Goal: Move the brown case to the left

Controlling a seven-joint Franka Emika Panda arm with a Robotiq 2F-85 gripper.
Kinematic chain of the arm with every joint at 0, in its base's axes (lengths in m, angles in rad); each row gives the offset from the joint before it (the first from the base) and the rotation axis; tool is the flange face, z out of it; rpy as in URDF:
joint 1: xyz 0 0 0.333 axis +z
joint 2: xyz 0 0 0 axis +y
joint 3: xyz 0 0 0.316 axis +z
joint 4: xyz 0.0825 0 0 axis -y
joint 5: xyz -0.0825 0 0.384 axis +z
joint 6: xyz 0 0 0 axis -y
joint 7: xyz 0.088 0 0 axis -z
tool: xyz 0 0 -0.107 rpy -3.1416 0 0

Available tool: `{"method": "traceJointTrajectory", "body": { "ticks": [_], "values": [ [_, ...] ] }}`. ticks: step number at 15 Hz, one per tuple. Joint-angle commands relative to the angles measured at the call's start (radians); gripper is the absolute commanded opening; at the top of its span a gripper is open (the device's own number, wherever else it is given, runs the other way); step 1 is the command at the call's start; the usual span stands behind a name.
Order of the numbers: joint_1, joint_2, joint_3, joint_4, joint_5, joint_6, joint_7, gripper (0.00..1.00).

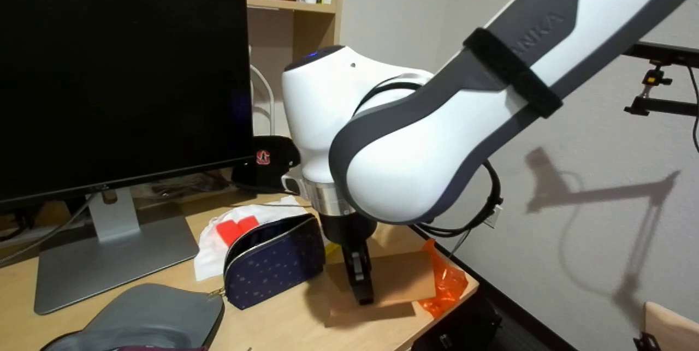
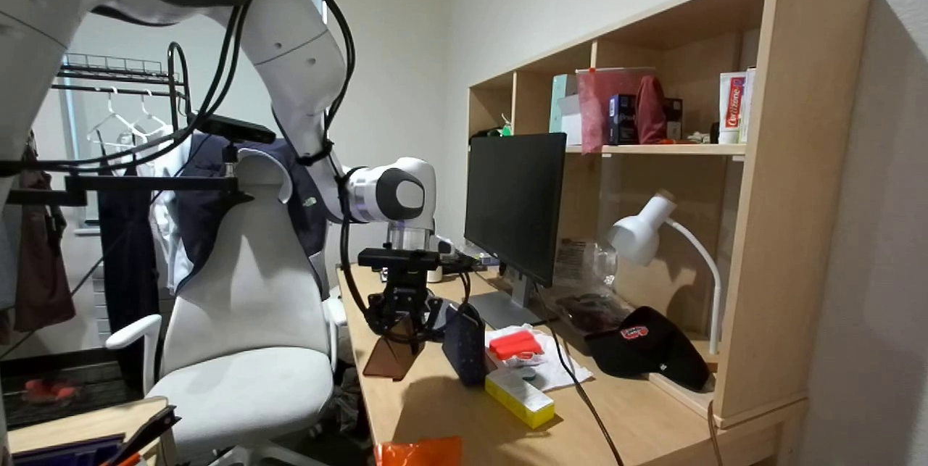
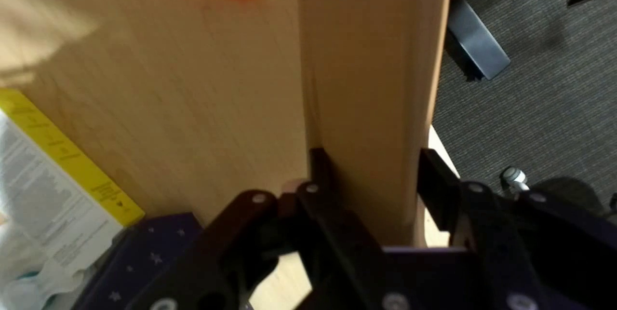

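Note:
The brown case (image 1: 401, 277) is a slim tan-brown box near the desk's edge. It also shows in an exterior view (image 2: 383, 361) and lengthwise in the wrist view (image 3: 361, 69). My gripper (image 3: 371, 163) has one finger against each long side of the case, shut on it. In an exterior view the gripper (image 1: 361, 288) points down, with one finger in front of the case and the other hidden. The case looks tilted, with a shadow below its near edge. I cannot tell whether it still touches the desk.
A dark navy dotted pouch (image 1: 276, 266) stands open beside the gripper. A crinkled orange bag (image 1: 449, 285) lies at the desk corner by the case. A yellow and white box (image 2: 518, 397), a monitor (image 1: 125, 83) and a grey cap (image 1: 158, 313) are on the desk (image 1: 284, 329).

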Motion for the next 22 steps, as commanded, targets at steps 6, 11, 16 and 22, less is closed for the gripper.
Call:
{"method": "traceJointTrajectory", "body": {
  "ticks": [6, 11, 16, 22],
  "values": [
    [-0.015, 0.026, 0.016, 0.027, -0.021, 0.006, -0.093, 0.24],
    [-0.014, 0.080, 0.021, 0.058, -0.059, 0.114, -0.151, 0.24],
    [-0.016, 0.167, 0.043, 0.147, -0.063, 0.109, -0.283, 0.24],
    [0.016, 0.284, 0.066, 0.324, -0.058, 0.004, -0.411, 0.24]
  ]
}}
